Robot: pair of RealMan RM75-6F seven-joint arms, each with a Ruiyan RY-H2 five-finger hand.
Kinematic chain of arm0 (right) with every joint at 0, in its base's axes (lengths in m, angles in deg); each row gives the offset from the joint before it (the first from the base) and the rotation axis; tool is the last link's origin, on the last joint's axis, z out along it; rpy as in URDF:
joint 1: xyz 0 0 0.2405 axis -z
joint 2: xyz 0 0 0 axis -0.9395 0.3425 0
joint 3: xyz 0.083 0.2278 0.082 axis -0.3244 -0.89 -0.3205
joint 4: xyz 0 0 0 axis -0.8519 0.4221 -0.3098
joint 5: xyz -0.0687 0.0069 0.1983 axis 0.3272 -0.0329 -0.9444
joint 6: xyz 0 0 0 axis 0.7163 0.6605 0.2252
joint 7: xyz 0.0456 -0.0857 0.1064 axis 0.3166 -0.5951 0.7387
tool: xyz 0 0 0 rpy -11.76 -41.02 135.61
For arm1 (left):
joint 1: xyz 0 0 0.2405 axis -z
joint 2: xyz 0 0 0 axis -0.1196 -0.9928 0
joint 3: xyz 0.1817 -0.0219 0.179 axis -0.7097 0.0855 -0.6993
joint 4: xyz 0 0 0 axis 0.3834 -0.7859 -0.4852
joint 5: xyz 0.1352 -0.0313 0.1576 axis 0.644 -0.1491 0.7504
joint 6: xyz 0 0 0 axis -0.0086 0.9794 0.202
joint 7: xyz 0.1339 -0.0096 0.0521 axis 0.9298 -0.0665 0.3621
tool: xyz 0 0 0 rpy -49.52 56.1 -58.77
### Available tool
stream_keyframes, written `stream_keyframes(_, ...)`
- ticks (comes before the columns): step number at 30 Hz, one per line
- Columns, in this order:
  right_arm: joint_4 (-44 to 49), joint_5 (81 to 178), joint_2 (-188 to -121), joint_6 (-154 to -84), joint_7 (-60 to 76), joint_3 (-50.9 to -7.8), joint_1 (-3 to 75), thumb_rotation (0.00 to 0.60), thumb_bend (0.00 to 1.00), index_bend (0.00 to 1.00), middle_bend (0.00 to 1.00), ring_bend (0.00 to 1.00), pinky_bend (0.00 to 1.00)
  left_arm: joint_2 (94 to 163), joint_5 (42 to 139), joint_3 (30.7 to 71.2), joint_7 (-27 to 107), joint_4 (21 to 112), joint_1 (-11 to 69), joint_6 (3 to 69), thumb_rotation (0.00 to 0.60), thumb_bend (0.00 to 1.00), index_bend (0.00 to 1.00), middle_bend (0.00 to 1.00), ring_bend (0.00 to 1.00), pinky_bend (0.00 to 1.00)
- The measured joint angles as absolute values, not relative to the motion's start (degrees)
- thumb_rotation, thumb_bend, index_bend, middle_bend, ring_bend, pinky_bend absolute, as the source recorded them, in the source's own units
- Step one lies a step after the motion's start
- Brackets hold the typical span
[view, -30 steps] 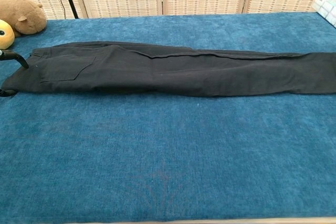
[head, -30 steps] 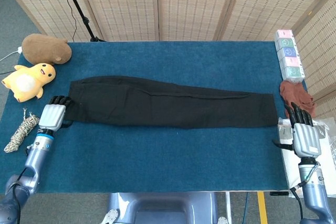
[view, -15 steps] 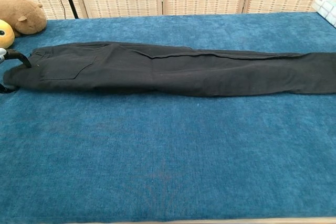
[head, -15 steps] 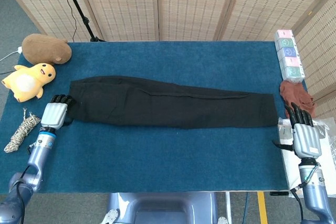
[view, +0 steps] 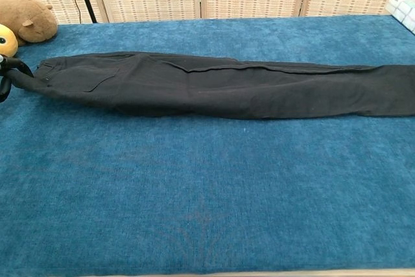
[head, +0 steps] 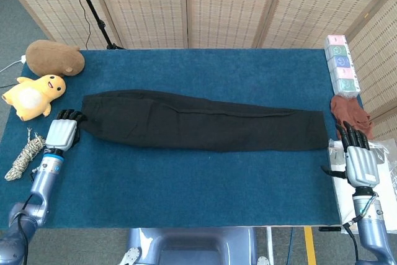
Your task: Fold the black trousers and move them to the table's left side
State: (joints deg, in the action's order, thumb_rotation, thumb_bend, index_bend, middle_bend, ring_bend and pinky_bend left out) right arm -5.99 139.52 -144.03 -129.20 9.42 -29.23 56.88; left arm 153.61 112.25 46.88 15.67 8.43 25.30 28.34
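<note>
The black trousers lie stretched across the blue table, waist at the left, cuffs at the right. At the waist end my left hand grips the near corner of the waistband, and the cloth there is drawn up off the table. The chest view shows the trousers tapering at far left to the dark fingertips of that hand. My right hand hovers by the table's right edge, fingers extended and apart, holding nothing, a short way right of the cuffs.
A brown plush and a yellow duck plush sit at the far left, with a rope coil nearer. At the right edge are a stack of tissue packs, a rust-coloured cloth and white papers.
My left hand has closed its grip further, and the waist's near corner has lifted and narrowed toward it. The right hand has stayed put.
</note>
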Motion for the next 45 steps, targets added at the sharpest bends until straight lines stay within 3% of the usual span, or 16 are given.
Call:
stream_keyframes(7,-6.43,139.69,-143.72,-129.29,9.83,-29.25,57.04,0.6,0.0,0.01,0.0,0.0,0.0,153.84,112.39,46.97,15.33,8.0,25.64,29.47,0.6,0.77,0.57,0.52,0.46,0.36)
stream_keyframes(13,-6.64,139.82,-143.56,-129.09,10.44,-29.25,57.05,0.6,0.0,0.01,0.0,0.0,0.0,154.29,112.6,46.98,15.94,7.08,25.62,31.16,0.6,0.77,0.68,0.63,0.52,0.37)
stream_keyframes(28,-7.45,140.12,-143.37,-129.18,10.7,-29.17,57.16,0.6,0.0,0.01,0.0,0.0,0.0,149.73,116.02,43.44,15.25,4.29,21.73,36.15,0.6,0.77,0.7,0.64,0.53,0.37)
stream_keyframes(37,-8.0,140.27,-143.78,-129.04,9.6,-28.92,56.97,0.6,0.0,0.01,0.0,0.0,0.0,145.3,117.49,41.54,14.87,1.66,18.3,35.82,0.6,0.77,0.7,0.64,0.53,0.37)
stream_keyframes(45,-7.85,140.06,-143.9,-128.73,9.45,-28.92,56.85,0.6,0.0,0.01,0.0,0.0,0.0,144.0,116.15,43.08,12.19,1.76,17.68,38.88,0.6,0.77,0.7,0.64,0.54,0.37)
